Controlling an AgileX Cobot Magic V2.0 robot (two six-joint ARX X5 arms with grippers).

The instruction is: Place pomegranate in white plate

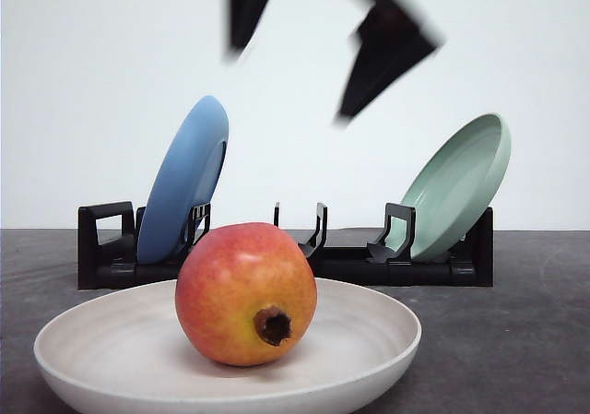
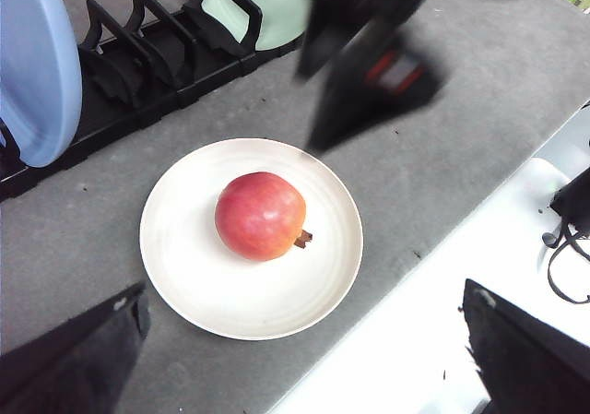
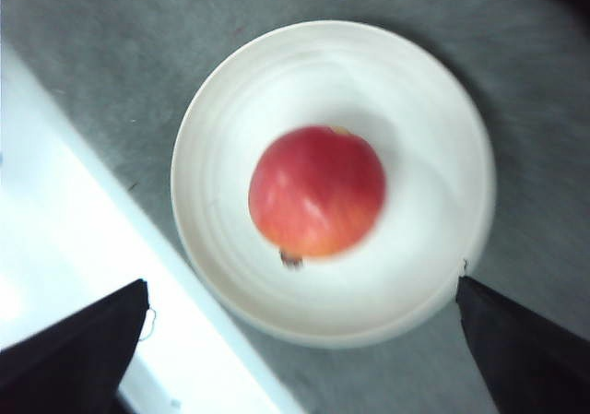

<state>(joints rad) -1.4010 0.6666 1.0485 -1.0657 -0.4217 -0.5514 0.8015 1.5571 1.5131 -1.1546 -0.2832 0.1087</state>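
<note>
The pomegranate (image 1: pixel 244 289), red fading to yellow-orange, rests in the middle of the white plate (image 1: pixel 369 331) at the table's front, its dark calyx nub facing the front. No gripper touches it. My right gripper (image 1: pixel 290 84) hangs blurred and open well above the plate. In the left wrist view the pomegranate (image 2: pixel 260 215) lies on the white plate (image 2: pixel 194 276), the right gripper (image 2: pixel 312 110) is beyond it, and my left gripper (image 2: pixel 304 294) is open and empty. From above, the right gripper (image 3: pixel 302 283) is spread wide over the pomegranate (image 3: pixel 316 191) and plate (image 3: pixel 424 137).
A black dish rack (image 1: pixel 350 266) stands behind the plate. It holds a blue plate (image 1: pixel 189 179) upright on the left and a pale green plate (image 1: pixel 461 183) on the right. A white ledge (image 2: pixel 442 322) borders the grey table's near edge.
</note>
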